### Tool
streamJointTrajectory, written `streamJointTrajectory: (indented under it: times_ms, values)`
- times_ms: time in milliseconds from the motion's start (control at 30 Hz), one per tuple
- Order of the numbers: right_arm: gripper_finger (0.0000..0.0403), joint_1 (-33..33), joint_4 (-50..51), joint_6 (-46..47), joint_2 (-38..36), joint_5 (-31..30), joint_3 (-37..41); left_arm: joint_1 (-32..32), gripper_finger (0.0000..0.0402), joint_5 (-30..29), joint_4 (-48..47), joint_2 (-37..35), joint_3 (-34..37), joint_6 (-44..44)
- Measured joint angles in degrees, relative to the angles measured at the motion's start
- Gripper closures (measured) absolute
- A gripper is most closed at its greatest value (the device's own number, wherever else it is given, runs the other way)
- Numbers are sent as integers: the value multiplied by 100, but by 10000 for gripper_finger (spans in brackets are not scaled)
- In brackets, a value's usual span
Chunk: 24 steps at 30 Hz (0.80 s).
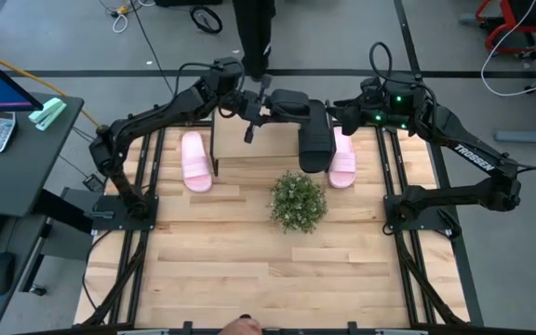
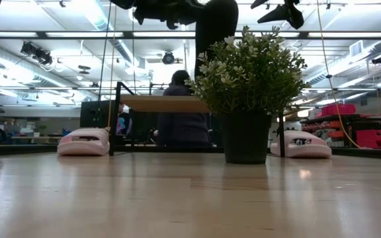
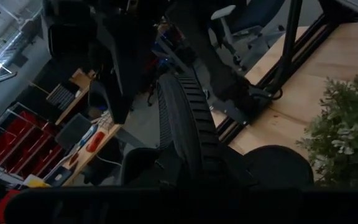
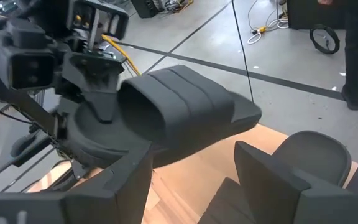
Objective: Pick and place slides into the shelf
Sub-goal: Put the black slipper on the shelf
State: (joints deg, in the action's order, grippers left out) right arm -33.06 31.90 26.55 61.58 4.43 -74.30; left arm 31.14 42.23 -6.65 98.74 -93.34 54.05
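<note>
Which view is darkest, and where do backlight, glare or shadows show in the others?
Left wrist view: darkest; a black slide at its middle is in shadow. Low view: ceiling lights behind leave the plant and pot backlit and dark; the table shows a pale sheen. High view: even light, only soft shadows on the table.

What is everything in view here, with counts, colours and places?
pink slides: two, pale pink, on the table, one either side of the shelf
black slides: two, black, one raised in the left pincer, the other beside it
shelf: one, light wood top, black legs, far side of table
plant: one, green, dark pot, mid-table
people: two, one in a dark top behind the table, one partly seen at its near edge
left pincer: shut on a black slide
right pincer: open, near the shelf's right end
</note>
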Motion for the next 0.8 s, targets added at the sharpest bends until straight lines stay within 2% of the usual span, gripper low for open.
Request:
streamJointTrajectory:
  times_ms: [267,467,800]
  values:
    - [178,0,2,46,0,-39,0,22,342,99,4,266,0,83]
    - [183,-1,40,41,0,-102,0,15,342,130,29,266,0,466]
    - [184,-2,39,35,0,-103,0,136,342,123,-14,266,0,556]
